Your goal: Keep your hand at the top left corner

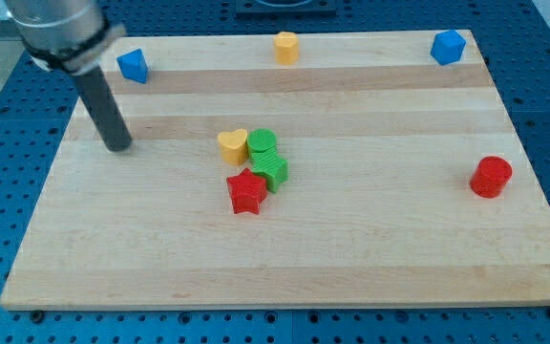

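My dark rod comes down from the view's top left, and my tip [118, 146] rests on the wooden board [351, 239] near its left edge. A blue block [133, 66] sits just above and right of my tip, apart from it. In the middle of the board, a yellow heart [233, 144], two green blocks [263, 142] [273, 170] and a red star [246, 191] cluster together, well to the right of my tip.
A yellow block [285, 46] sits at the top edge in the middle. A blue block [448, 46] sits at the top right corner. A red cylinder [491, 177] stands near the right edge. Blue perforated table surrounds the board.
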Motion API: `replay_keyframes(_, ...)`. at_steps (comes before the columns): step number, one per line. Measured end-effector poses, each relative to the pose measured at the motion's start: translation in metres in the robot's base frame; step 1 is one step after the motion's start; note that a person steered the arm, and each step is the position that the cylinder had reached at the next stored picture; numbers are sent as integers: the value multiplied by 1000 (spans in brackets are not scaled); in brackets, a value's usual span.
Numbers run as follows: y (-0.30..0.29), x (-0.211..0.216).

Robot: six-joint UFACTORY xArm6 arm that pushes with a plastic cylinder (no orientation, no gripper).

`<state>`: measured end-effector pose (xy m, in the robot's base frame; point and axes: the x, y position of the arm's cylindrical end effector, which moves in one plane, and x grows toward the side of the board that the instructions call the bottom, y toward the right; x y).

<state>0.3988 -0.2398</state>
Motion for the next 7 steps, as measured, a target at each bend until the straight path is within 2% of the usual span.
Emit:
replay_keyframes(1,-31,-61)
replay_keyframes(2,-39,-155)
replay_keyframes(3,-41,-208)
replay_keyframes(5,-28,-192)
replay_keyframes(7,73,-170)
